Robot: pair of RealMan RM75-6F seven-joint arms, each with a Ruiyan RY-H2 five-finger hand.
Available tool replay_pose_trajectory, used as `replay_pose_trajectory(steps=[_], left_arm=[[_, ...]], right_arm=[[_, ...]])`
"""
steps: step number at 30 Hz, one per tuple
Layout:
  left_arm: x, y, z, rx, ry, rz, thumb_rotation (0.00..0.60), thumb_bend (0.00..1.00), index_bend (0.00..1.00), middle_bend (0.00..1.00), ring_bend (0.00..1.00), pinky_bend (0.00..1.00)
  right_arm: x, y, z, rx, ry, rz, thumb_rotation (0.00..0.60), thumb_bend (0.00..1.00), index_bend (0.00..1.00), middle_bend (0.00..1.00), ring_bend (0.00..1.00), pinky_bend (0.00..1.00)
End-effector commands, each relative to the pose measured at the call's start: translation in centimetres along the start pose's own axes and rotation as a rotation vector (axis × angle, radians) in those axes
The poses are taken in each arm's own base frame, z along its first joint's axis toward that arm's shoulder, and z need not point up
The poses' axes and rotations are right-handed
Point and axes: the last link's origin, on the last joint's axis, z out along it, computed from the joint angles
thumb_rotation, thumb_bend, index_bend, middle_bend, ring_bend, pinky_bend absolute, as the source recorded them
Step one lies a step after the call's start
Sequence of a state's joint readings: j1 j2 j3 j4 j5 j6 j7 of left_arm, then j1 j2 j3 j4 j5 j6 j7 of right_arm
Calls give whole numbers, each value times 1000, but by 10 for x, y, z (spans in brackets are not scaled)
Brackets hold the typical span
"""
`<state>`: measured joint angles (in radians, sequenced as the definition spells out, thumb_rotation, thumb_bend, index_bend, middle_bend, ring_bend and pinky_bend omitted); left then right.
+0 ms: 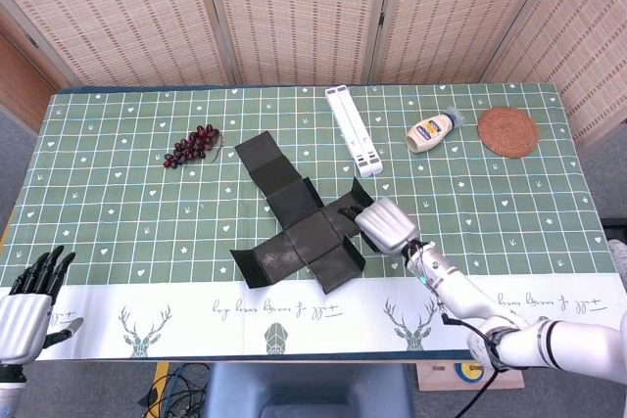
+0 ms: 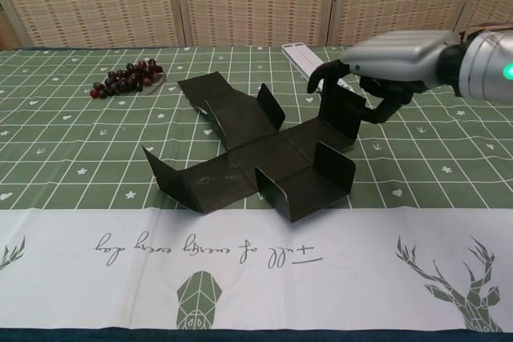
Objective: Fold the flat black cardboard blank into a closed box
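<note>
Right robot hand [image 2: 377, 78] grips black cardboard blank's [image 1: 299, 229] raised flap; left robot hand [image 1: 29, 296] spread; tablecloth script unreadable

Black cardboard blank [image 2: 256, 154] spread cross-shaped on green checked tablecloth [image 2: 72, 158], flaps partly raised. Right hand [image 2: 377, 78] gripping upright right-side flap. Grapes [image 2: 124, 78] behind, white stand [image 2: 300, 58] beyond.

R hand [image 1: 389, 226] out over table, palm down, fingers [image 2: 370, 110] curled under. L hand [image 1: 29, 293] low at left edge, fingers spread, holding nothing.
</note>
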<state>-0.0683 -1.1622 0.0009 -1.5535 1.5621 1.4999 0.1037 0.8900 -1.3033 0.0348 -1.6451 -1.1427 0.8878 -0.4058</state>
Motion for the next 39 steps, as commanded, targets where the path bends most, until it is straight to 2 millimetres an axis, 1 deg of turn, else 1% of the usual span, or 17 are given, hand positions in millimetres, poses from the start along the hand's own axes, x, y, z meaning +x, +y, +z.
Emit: replay_pose_trajectory(steps=[1,3,5,8,11,15,19,26,28,30,32,34,36,39], left_arm=[[0,4,2,-13,0,-2,600,99,2,0,44,156],[0,6,3,-20,1,-2,600,99,2,0,44,156],[0,8,4,-24,0,-2,600,99,2,0,44,156],[1,8,3,-25,1,-3,600,99,2,0,44,156],[0,7,1,-18,-1,-4,600,99,2,0,44,156],[-1,3,-3,-6,-5,-6,600,99,2,0,44,156],[-2,2,-3,-3,-3,-8,600,99,2,0,44,156],[-3,3,-1,-11,-6,-10,600,99,2,0,44,155],[-3,2,-1,-12,-6,-9,600,99,2,0,44,155],[-2,1,-2,-9,-4,-8,600,99,2,0,44,155],[-2,-1,-2,-4,-4,-7,600,99,2,0,43,155],[-2,-2,-2,-1,-5,-8,600,99,2,0,43,155],[-3,-1,-2,-3,-10,-9,600,99,2,0,43,155],[-4,1,-2,-11,-12,-14,600,99,2,0,43,155]], right_arm=[[-19,13,-20,-24,-35,47,600,663,165,313,834,966],[-30,16,-25,-24,-58,63,600,664,165,317,834,966],[-38,15,-25,-19,-76,73,600,664,165,318,834,966],[-49,10,-20,2,-101,76,600,665,165,319,834,965],[-56,2,-15,27,-109,81,600,665,165,320,833,966],[-60,-23,-7,100,-109,87,600,670,165,321,834,966],[-56,-54,-2,197,-90,90,600,672,165,322,834,966],[-40,-120,12,375,-48,115,600,668,165,322,834,966],[-30,-136,14,416,-21,126,600,637,165,322,834,966],[-16,-145,14,439,28,144,600,543,165,322,833,966],[-3,-146,12,446,76,152,600,449,166,322,833,966],[14,-140,10,441,128,140,600,338,165,322,833,965],[33,-130,13,419,175,109,600,278,165,322,834,965],[55,-115,21,371,222,60,600,245,165,322,834,965]])
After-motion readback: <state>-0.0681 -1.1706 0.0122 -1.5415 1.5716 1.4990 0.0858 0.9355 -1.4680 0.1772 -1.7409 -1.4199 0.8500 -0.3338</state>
